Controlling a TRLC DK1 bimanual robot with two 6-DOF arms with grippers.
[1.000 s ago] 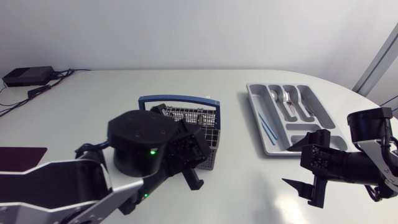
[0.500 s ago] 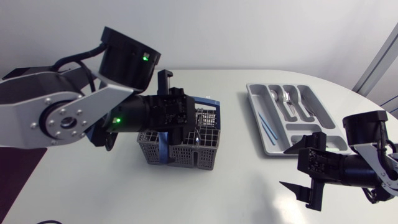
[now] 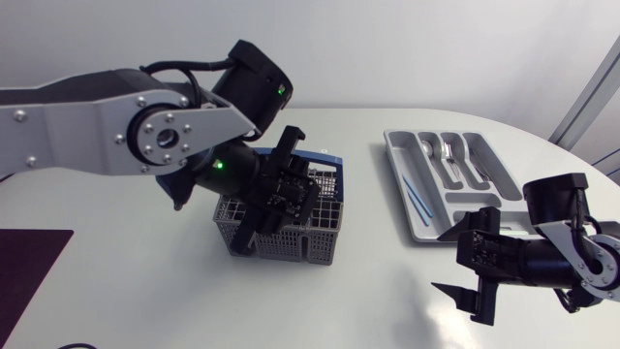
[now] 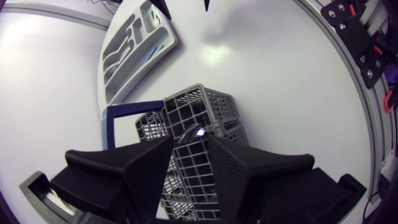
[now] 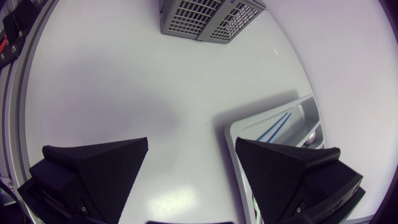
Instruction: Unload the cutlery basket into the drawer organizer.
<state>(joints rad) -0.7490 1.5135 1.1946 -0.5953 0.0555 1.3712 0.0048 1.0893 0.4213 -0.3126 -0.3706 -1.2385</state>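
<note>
Left end effector over the cutlery basket, grip unclear; right end effector released.

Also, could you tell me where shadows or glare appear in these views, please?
Head view: a bright glare patch and a soft shadow on the table by the right gripper. Left wrist view: a glint on a metal tip in the basket, by the left gripper. Right wrist view: a broad soft shadow on the table beside the drawer organizer.

head: above, facing down | left wrist: close over basket | right wrist: farther; basket probably shared
</note>
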